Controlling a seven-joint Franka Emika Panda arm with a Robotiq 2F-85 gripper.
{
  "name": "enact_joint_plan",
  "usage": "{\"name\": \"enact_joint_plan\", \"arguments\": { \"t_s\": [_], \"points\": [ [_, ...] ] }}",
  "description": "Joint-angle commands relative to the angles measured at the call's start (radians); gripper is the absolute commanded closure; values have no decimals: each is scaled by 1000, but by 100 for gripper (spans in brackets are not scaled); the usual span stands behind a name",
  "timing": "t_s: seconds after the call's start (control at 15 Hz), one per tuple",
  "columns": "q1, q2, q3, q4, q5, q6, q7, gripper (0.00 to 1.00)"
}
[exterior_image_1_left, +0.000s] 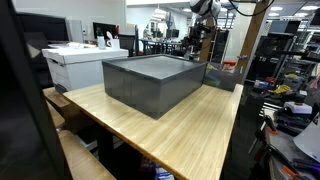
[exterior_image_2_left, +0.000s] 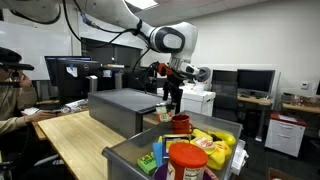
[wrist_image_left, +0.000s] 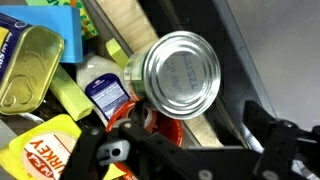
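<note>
My gripper hangs open above the far end of a grey bin full of groceries. In the wrist view the black fingers reach in from the bottom with nothing between them. Just beyond them lies a silver tin can, end-on, over a red container. Beside it are a white bottle with a blue label, a gold flat tin and a yellow packet. A red-lidded jar and yellow packets fill the near end of the bin.
A large dark grey box stands on the wooden table, next to the bin. A white box sits beyond the table. A person sits at a desk with monitors. Shelves and clutter line one side.
</note>
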Motion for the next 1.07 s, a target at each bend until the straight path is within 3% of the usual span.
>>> {"name": "enact_joint_plan", "arguments": {
  "t_s": [0.0, 0.27, 1.0],
  "points": [
    [-7, 3, 7, 8, -4, -5, 2, 0],
    [-4, 1, 2, 15, -5, -10, 22, 0],
    [36, -25, -14, -89, -79, 132, 60, 0]
  ]
}}
